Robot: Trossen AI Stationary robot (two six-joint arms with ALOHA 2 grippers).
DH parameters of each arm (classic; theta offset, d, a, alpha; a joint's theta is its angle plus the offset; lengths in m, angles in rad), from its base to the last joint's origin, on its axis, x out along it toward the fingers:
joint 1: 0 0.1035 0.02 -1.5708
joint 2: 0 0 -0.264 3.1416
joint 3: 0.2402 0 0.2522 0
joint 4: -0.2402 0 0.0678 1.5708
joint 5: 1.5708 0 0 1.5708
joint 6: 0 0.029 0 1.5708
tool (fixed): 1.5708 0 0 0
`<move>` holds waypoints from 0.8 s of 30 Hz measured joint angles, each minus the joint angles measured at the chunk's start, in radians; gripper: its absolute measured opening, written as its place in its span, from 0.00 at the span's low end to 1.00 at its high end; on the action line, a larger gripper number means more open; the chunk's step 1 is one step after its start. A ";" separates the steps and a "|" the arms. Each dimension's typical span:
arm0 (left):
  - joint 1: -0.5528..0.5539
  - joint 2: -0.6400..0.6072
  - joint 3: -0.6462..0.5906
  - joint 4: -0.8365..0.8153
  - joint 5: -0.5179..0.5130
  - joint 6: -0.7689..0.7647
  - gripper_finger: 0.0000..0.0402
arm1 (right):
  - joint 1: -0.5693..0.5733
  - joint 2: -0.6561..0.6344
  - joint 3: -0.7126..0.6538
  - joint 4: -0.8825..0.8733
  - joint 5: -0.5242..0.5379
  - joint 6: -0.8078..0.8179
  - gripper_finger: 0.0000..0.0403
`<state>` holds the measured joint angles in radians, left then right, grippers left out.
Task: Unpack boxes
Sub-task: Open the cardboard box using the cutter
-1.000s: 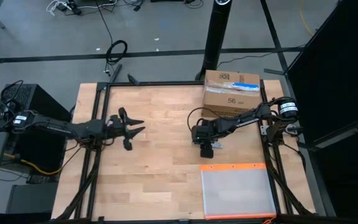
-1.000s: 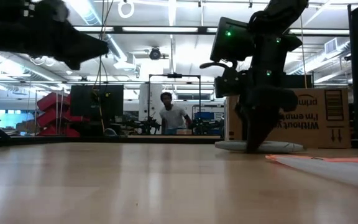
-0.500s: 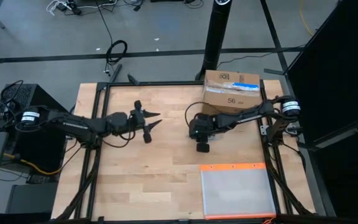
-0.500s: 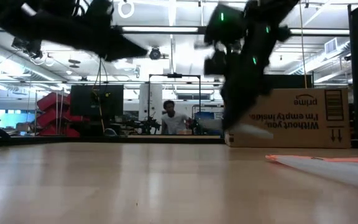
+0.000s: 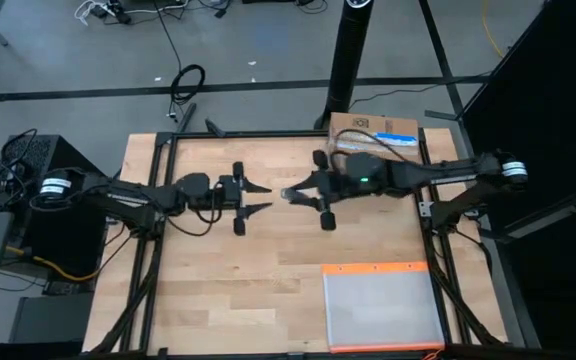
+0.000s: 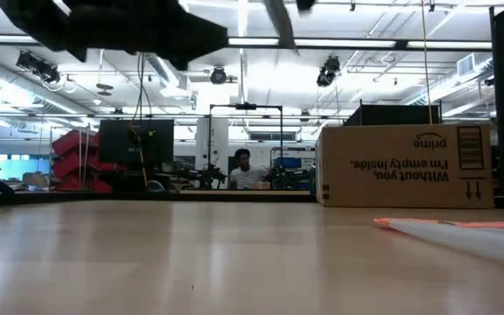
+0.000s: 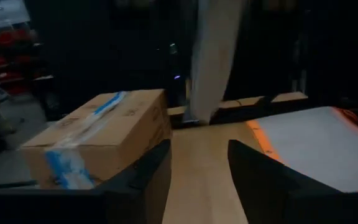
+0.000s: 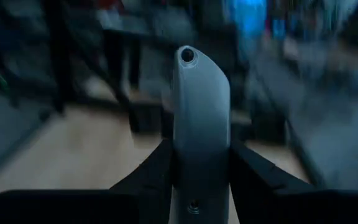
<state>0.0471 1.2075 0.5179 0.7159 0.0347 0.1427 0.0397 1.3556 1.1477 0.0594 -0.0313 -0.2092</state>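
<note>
**Change since the earlier frames:** the right end effector (image 5: 308,192) has risen off the worktop (image 5: 228,270) near the pouch and shifted a little to the left. The left end effector (image 5: 260,197) has travelled right to meet it. The two now face each other tip to tip, just apart.

**Right end effector:** jaws narrow, clamped on a grey tool (image 5: 290,193). The right wrist view shows the tool (image 8: 199,106) as a pale, flat, elongated piece with a rounded end and a small hole, standing between the two dark fingers (image 8: 151,171). It is held above the worktop; in the low view only its slanted end (image 6: 278,22) shows, at the top of the picture.

**Left end effector:** jaws partly spread, fingers apart in the high view and in its own wrist view (image 7: 199,155), pointing at the tool (image 7: 213,62).

**Cardboard shipping box (image 5: 378,125):** brown, taped, with a white-and-blue label. It sits closed at the far right of the worktop, partly under the right arm. Its printed side (image 6: 405,166) faces the low camera, and the left wrist view shows it too (image 7: 98,134).

**Clear plastic pouch (image 5: 383,305):** orange-edged, flat at near right.

**Background:** a person (image 6: 245,171) beyond the worktop.
</note>
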 joint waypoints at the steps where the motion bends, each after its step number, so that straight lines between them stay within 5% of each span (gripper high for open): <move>1: 0.000 0.036 0.000 0.043 0.036 -0.004 0.42 | 0.011 -0.009 0.000 0.027 -0.016 -0.005 0.23; 7: 0.000 0.178 0.027 0.295 0.157 -0.016 0.51 | 0.051 -0.026 0.000 0.079 -0.139 0.026 0.23; 24: -0.009 0.427 0.356 0.302 0.492 -0.070 0.56 | -0.043 0.024 -0.001 0.182 -0.584 0.050 0.23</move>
<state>0.0386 1.6349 0.8736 1.0174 0.5262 0.0725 -0.0031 1.3798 1.1465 0.2414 -0.6156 -0.1594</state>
